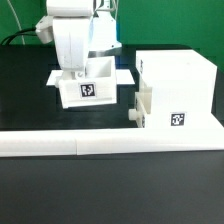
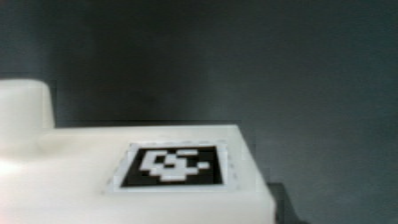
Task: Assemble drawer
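Observation:
In the exterior view the white drawer case (image 1: 178, 85) stands at the right with a tag on its front. A small white drawer box with a knob (image 1: 140, 108) sits against the case's left side. A second open white drawer box (image 1: 88, 88) with a tag is held in the air by my gripper at the left. My gripper (image 1: 78, 68) reaches down onto this box's left wall, and its fingertips are hidden there. The wrist view shows a white tagged part (image 2: 178, 165) very close, with a rounded white knob (image 2: 22, 105) beside it. No fingers show in that view.
A long white bar (image 1: 100, 146) runs across the table in front of the parts. A flat white board (image 1: 122, 76) lies under and beside the left box. Dark table surface (image 1: 30, 110) lies at the exterior view's left.

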Robot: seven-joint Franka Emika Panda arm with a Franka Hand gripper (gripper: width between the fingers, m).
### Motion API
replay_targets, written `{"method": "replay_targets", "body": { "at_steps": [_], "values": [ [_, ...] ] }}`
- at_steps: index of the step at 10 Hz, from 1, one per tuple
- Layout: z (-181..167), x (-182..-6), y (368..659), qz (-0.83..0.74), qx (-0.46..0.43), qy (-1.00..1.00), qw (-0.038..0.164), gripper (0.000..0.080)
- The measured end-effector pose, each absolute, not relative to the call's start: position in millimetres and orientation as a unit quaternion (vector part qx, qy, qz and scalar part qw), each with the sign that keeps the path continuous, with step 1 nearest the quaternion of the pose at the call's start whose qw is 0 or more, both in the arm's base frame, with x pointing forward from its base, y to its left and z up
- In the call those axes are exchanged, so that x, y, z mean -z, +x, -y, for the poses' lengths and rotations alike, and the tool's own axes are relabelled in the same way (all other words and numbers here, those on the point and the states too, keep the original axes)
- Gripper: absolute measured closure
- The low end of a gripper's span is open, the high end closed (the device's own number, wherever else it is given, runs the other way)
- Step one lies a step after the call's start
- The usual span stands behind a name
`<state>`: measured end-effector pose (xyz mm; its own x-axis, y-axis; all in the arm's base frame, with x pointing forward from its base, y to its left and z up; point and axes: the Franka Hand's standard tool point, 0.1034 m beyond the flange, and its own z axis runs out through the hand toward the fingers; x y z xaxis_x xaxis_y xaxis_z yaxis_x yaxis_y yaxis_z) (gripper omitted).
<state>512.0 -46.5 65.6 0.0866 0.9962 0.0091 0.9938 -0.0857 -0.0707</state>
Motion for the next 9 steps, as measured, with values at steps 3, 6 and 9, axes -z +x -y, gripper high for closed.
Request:
{"method": "replay_targets", "body": {
  "at_steps": [3, 6, 9],
  "values": [
    [46, -64.1, 517, 0.679, -0.018, -0.733, 0.023, 0.0755],
    [47, -63.5, 517, 0.679, -0.017, -0.734, 0.023, 0.0755],
    [45, -63.0, 527, 0.682, -0.01, -0.731, 0.016, 0.0755]
  ]
}}
